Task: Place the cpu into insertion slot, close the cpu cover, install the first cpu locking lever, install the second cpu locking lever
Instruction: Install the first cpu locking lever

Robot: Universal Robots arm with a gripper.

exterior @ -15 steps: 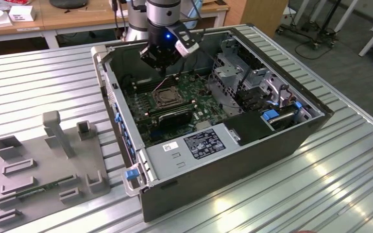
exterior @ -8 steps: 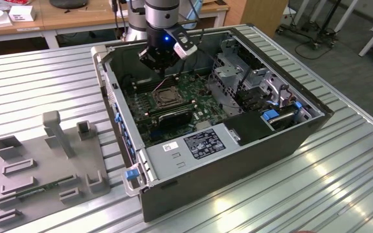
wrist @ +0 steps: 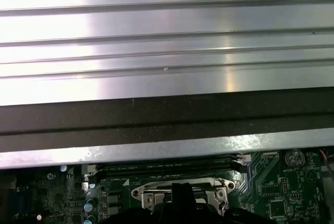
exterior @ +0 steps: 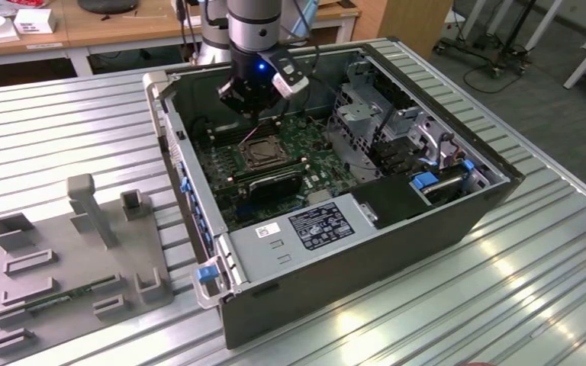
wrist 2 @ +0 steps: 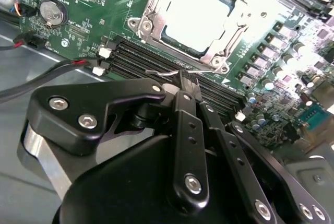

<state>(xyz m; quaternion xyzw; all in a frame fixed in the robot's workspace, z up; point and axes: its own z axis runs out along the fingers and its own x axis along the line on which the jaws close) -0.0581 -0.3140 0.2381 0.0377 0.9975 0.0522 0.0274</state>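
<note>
Hanging inside the open computer case (exterior: 456, 206) in the exterior view, the arm (exterior: 252, 30) holds its pincer (exterior: 255, 113) low over the green motherboard (exterior: 308, 149), just beside the insertion slot (exterior: 262, 152). The case lies on its side on the ribbed metal worktop (exterior: 497, 290). A grey fixture (exterior: 69, 259) sits on the same worktop, close beside the case, towards the exterior view's left.

In the second wrist view the pincer (wrist 2: 189, 80) shows its black fingers (wrist 2: 183, 125) running together into one narrow tip, so they look pressed together. That tip meets a thin wire locking lever (wrist 2: 162, 71) lying beside the black memory slots (wrist 2: 141, 57). Whether the tip pinches the wire or only touches it, I cannot tell. The cpu (wrist 2: 195, 12) lies flat in the insertion slot (wrist 2: 175, 41) as a pale square. The cpu cover (wrist 2: 150, 12) is down around it as a silvery frame. A coin battery (wrist 2: 50, 11) sits on the board well apart from the slot, and a red-and-black cable (wrist 2: 52, 70) runs along the board's edge.

In the first wrist view the pincer (wrist: 182, 195) is a dark shape against the cpu cover (wrist: 151, 190). Just past the cover lie the memory slots (wrist: 167, 169), then the dark wall of the computer case (wrist: 167, 114) and the bright ribbed worktop (wrist: 167, 36).
</note>
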